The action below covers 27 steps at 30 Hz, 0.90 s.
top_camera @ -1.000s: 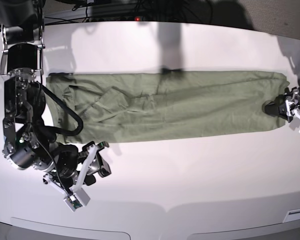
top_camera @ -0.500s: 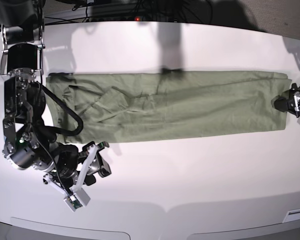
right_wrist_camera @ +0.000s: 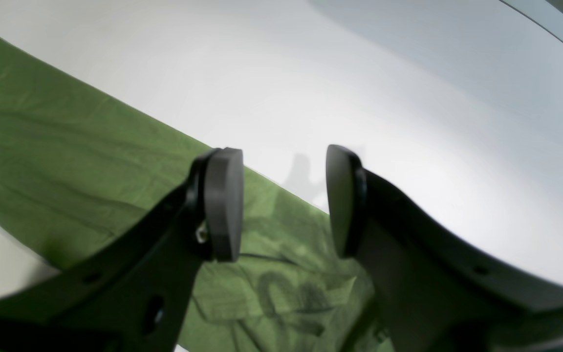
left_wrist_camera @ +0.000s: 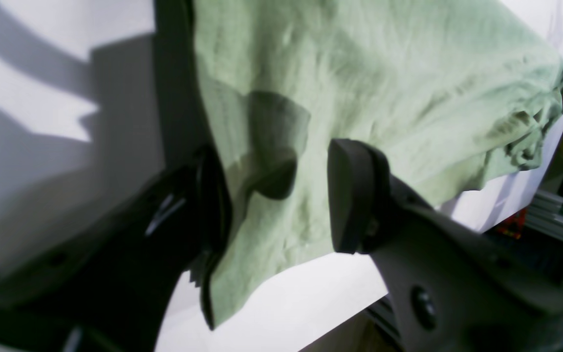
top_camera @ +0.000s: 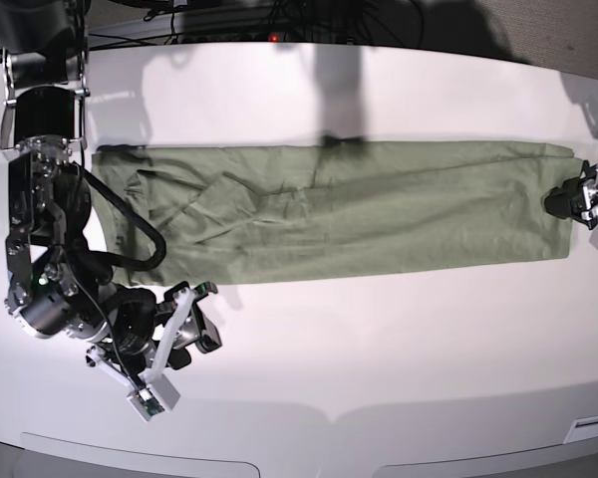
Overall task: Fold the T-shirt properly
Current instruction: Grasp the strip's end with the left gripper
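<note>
desk (top_camera: 379,378): white, carries everything.
T-shirt (top_camera: 339,209): folded into a long band across the desk's far half, ends near its two side edges.
right gripper (top_camera: 184,334): jaws parted, empty, off the cloth toward the near edge.
left gripper (left_wrist_camera: 276,200): jaws apart astride the hem; get both layers between them, pinch squarely, then lift.

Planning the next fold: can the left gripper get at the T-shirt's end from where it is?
Probably yes: the left gripper sits right at the T-shirt hem with its jaws apart, and nothing lies between them.
</note>
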Each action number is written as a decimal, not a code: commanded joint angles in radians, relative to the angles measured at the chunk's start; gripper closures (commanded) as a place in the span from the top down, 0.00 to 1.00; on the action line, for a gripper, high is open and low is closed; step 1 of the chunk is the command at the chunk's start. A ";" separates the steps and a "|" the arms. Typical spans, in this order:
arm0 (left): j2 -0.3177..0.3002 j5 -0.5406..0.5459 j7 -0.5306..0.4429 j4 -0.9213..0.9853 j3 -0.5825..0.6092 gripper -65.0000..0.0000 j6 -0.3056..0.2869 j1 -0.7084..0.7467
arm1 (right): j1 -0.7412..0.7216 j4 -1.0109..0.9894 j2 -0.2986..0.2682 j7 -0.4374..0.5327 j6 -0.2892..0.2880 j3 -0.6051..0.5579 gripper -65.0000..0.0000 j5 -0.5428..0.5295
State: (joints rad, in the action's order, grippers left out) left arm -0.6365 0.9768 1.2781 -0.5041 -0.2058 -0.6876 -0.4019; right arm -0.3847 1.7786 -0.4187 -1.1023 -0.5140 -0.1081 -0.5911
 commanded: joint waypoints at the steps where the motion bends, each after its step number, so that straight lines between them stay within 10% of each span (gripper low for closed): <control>1: -0.014 -0.059 0.030 0.000 0.004 0.47 0.014 0.000 | -0.028 0.018 -0.011 0.016 -0.003 0.005 0.43 -0.011; 4: -0.015 -0.059 0.026 0.000 0.004 0.41 0.014 0.000 | -0.028 0.018 -0.011 0.016 -0.003 0.005 0.43 -0.011; 7: -0.015 -0.060 0.001 0.000 0.004 0.00 0.014 0.000 | -0.028 0.018 -0.011 0.016 -0.003 0.005 0.43 -0.011; 12: -0.018 -0.027 -0.105 -0.030 0.002 0.00 0.014 0.000 | -0.028 0.018 -0.011 0.016 -0.003 0.005 0.43 -0.009; 27: 0.046 0.203 0.062 -0.338 0.002 0.00 0.010 0.003 | -0.028 0.016 -0.010 0.017 -0.001 0.005 0.43 0.068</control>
State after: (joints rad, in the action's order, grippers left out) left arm -0.5724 1.1542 1.3380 -0.8257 -0.2012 -0.6765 -0.3763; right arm -0.3847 1.7786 -0.4187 -1.1023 -0.5137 -0.1081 -0.5186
